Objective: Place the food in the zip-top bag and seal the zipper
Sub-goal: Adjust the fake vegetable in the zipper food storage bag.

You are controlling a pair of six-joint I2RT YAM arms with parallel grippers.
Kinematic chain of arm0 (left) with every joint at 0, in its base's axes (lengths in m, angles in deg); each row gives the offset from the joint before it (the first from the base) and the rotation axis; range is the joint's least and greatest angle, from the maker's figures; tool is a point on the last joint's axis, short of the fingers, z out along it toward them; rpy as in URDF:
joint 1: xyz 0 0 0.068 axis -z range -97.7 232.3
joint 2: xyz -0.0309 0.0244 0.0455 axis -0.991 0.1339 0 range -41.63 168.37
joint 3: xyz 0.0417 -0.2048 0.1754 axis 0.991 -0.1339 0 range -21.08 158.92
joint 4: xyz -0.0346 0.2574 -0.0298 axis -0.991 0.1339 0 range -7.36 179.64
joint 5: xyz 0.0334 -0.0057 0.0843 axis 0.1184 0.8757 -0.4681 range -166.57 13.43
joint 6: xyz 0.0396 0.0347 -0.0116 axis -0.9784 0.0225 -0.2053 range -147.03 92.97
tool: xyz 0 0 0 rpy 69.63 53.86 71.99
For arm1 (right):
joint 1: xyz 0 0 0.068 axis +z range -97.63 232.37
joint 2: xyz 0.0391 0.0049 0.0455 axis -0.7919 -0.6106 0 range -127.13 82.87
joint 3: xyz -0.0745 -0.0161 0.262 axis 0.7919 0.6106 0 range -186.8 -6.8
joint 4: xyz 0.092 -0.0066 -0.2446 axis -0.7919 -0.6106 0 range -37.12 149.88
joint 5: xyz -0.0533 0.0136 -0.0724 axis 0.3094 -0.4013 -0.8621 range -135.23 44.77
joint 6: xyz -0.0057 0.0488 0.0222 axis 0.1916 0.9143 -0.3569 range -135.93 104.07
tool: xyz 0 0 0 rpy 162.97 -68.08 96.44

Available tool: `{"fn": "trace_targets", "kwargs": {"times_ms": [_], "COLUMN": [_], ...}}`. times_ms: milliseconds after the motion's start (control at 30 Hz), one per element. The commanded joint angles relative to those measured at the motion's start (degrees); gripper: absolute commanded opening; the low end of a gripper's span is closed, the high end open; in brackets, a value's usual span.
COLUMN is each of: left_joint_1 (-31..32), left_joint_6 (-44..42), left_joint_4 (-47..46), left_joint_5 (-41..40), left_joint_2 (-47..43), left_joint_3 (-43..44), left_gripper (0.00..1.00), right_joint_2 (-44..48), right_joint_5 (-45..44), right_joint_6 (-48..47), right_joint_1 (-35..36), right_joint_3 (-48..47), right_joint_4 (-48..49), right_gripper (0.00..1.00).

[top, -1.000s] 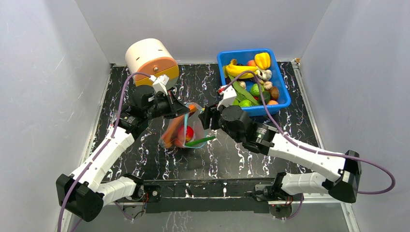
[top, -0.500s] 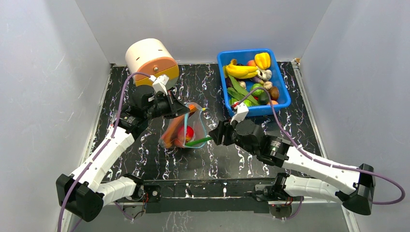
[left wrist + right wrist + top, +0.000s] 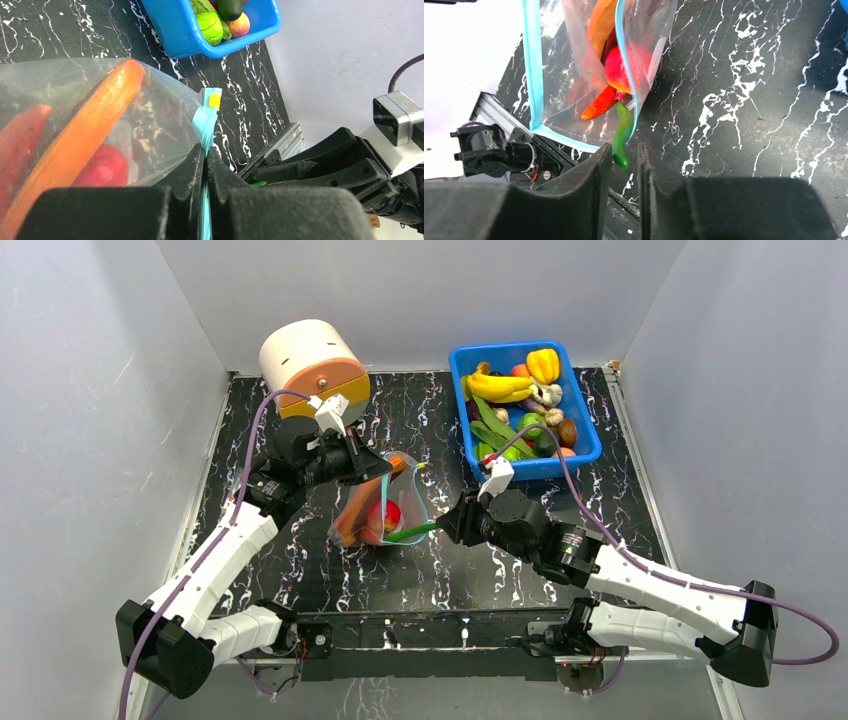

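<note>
At bag (image 3: 372,502) mouth, left pincer (image 3: 205,151) pinches zipper (image 3: 204,122); right pincer (image 3: 625,150) nearly closed at protruding bean (image 3: 623,131), grip unclear; next, push it in.

left pincer (image 3: 372,472) holds up the zip-top bag (image 3: 386,508) while right pincer (image 3: 447,528) sits at green food (image 3: 410,533) poking out.

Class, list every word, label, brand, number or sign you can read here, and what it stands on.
None legible. The zip-top bag, blue bin and round cream container show no readable print; the yellow tab on the zipper looks blank.
</note>
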Motion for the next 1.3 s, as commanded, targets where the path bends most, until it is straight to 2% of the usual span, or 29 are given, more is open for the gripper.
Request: {"fn": "trace_targets", "kwargs": {"times_ms": [0, 100, 267, 433, 700, 967, 1133, 1267], "left_joint_1": [0.1, 0.1, 0.1, 0.2, 0.1, 0.1, 0.1, 0.1], "left_joint_6": [0.2, 0.0, -0.5, 0.2, 0.0, 3.7, 4.7, 4.0], "left_joint_4": [-0.8, -1.2, -4.3, -7.5, -7.9, -13.0, -14.7, -16.3], "left_joint_5": [0.0, 0.6, 4.3, 7.6, 11.8, 13.8, 15.2, 18.1], "left_joint_2": [-1.3, -1.5, -1.8, -2.9, -2.8, -4.5, -4.8, -5.0], "left_joint_3": [1.4, 1.0, -0.4, -1.8, -0.8, -2.9, -3.5, -4.4], "left_gripper": [0.0, 0.0, 0.0, 0.0, 0.0, 0.0, 0.0, 0.0], "right_joint_2": [0.4, 0.2, -1.4, -6.8, -20.3, -25.3, -25.7, -25.5], "right_joint_5": [0.8, 2.0, 3.4, 1.2, -4.9, -11.9, -19.3, -19.5], "right_joint_6": [0.5, 0.2, -1.1, -4.0, -8.1, -9.5, -9.9, -8.9], "right_joint_1": [0.3, 0.3, 0.3, 0.3, 0.3, 0.3, 0.3, 0.2], "right_joint_3": [-0.5, -1.4, -3.3, -7.2, -19.0, -19.5, -17.4, -16.7], "right_joint_4": [2.9, 4.4, 9.6, 15.4, 12.6, 12.8, 15.2, 17.8], "right_gripper": [0.17, 0.0, 0.0, 0.0, 0.0, 0.0, 0.0, 0.0]}}
